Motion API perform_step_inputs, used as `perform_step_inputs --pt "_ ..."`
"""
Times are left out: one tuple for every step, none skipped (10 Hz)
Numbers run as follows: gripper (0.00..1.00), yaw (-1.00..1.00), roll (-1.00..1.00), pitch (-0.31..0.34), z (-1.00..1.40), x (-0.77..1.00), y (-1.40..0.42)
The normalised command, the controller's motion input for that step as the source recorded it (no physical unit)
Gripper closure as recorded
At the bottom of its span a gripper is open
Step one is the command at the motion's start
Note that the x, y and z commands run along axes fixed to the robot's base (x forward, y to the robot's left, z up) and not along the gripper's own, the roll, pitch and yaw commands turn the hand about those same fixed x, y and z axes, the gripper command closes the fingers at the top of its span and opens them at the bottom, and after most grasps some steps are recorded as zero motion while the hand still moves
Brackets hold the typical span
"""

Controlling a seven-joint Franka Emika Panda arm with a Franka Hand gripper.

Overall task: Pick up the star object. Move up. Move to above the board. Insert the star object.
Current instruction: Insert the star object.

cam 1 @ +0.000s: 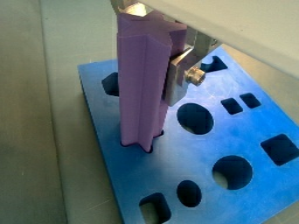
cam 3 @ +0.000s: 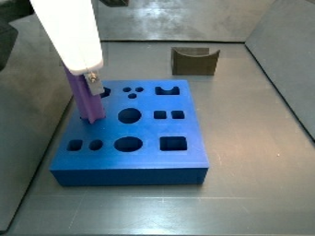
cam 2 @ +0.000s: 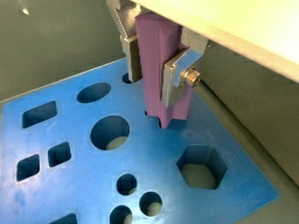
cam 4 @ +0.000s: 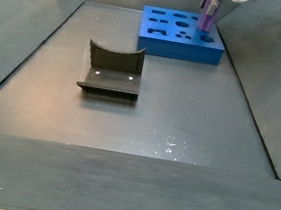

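Where the arm ends: the pincer (cam 1: 163, 66) hangs over the board's edge region, closed on the star.
Pincer state: holding the star (cam 1: 145, 83); one silver finger (cam 1: 177, 72) presses its side in a wrist view, and a finger (cam 2: 180, 68) flanks it in a wrist view too.
Pincer in side views: mostly hidden behind the white arm housing; it grips the star's upper part.
Star: lilac, upright, gripped near its upper end; its lower end meets the board (cam 1: 187, 153) surface at a cut-out.
Star depth: lower tip looks just entered in the hole (cam 2: 167, 118); how deep, I cannot tell.
Star in side view: stands at the board's side edge, upright.
Board: bright blue slab (cam 3: 129, 138) lying flat on the counter (cam 3: 246, 175), with round, square and hexagon (cam 2: 198, 168) holes showing.
Board position: near the far end of the counter in a side view (cam 4: 179, 38).
Fixture: dark bracket (cam 4: 110, 70) on the counter, well apart from the board; in a side view it stands beyond the board (cam 3: 193, 61).
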Motion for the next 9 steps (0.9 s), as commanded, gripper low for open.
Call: perform_step_inputs --pt "1.0 0.0 0.0 -0.011 0.0 -0.01 0.0" --pt "1.0 0.0 0.02 0.0 -0.02 0.0 0.0" --pt "1.0 0.0 0.39 0.05 -0.43 0.1 -0.05" --pt "1.0 -0.06 0.21 0.127 -0.57 0.27 -0.03" --pt "1.0 0.0 0.0 0.0 -0.08 0.0 0.0" --pt "1.0 -0.11 0.26 -0.007 -0.85 -0.05 -0.1" --pt "1.0 -0.13 0.22 -0.043 -0.95 0.0 -0.19" --pt "1.0 -0.11 0.24 -0.07 -0.87 0.0 -0.16" --pt "1.0 -0.07 0.26 -0.094 -0.81 0.0 -0.12"
